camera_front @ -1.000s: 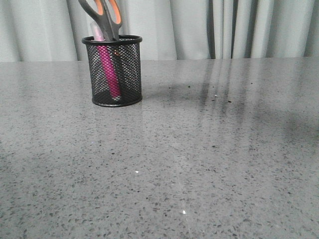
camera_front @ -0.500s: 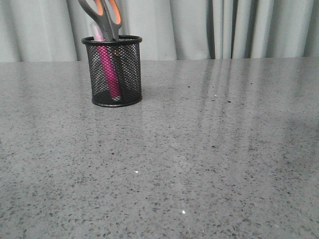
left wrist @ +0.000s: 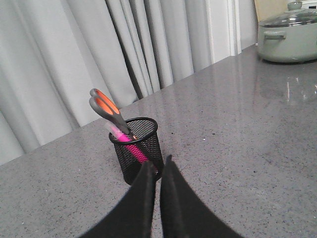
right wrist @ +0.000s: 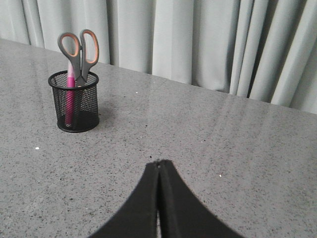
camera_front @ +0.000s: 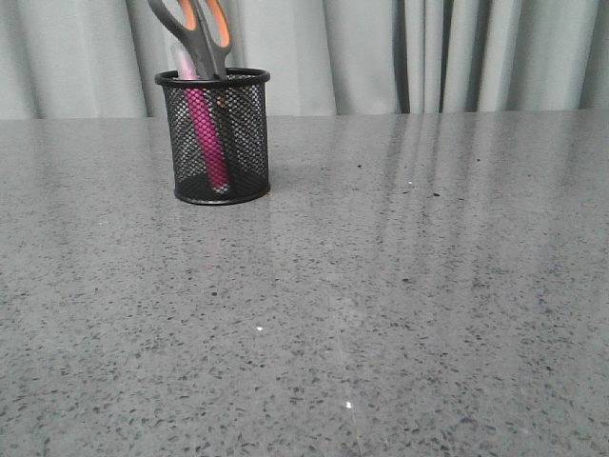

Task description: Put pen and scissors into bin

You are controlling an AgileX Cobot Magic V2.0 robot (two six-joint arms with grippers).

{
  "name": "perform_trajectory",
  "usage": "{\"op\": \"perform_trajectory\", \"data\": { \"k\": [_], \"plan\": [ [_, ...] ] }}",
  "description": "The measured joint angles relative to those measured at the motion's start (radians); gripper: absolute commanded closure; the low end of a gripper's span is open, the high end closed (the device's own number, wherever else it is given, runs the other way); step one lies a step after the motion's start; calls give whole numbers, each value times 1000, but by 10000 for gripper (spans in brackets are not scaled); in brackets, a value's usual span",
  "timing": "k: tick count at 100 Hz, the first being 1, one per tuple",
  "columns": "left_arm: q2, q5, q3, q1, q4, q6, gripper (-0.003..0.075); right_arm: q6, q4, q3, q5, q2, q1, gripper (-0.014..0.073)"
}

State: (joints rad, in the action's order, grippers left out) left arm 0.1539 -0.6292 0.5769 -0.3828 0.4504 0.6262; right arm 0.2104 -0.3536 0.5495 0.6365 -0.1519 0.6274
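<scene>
The black mesh bin point(camera_front: 213, 143) stands upright on the grey table at the far left. Inside it, the pink pen point(camera_front: 205, 133) leans against the wall, and the scissors point(camera_front: 195, 29) stand blades down, their grey and orange handles above the rim. No gripper appears in the front view. In the left wrist view my left gripper point(left wrist: 158, 163) is shut and empty, well away from the bin point(left wrist: 141, 151) that holds the scissors point(left wrist: 106, 109) and pen point(left wrist: 130, 145). My right gripper point(right wrist: 158, 163) is shut and empty, well away from the bin point(right wrist: 74, 101).
Grey speckled tabletop point(camera_front: 381, 286) backed by pale curtains point(camera_front: 428, 52). A pale green lidded pot point(left wrist: 290, 34) stands on the table at the far side in the left wrist view.
A faint shadow over the table's right side has faded away. The bin, pen and scissors stand as before.
</scene>
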Motion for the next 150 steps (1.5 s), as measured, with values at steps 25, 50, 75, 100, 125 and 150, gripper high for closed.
{"op": "perform_trajectory", "data": {
  "k": [25, 50, 75, 100, 125, 150],
  "plan": [
    [0, 0, 0, 1, 0, 0, 722, 0, 0, -2, 12, 17, 0, 662],
    [0, 0, 0, 1, 0, 0, 722, 0, 0, -2, 13, 17, 0, 662],
    [-2, 5, -13, 1, 0, 4, 722, -2, 0, -2, 15, 17, 0, 662],
    [-88, 334, -237, 121, -173, -91, 722, -2, 0, -2, 15, 17, 0, 662],
    [-157, 449, -548, 275, -304, -297, 722, -2, 0, -2, 18, 17, 0, 662],
    [-157, 333, -579, 301, -329, -344, 722, -2, 0, -2, 18, 18, 0, 662]
  ]
}}
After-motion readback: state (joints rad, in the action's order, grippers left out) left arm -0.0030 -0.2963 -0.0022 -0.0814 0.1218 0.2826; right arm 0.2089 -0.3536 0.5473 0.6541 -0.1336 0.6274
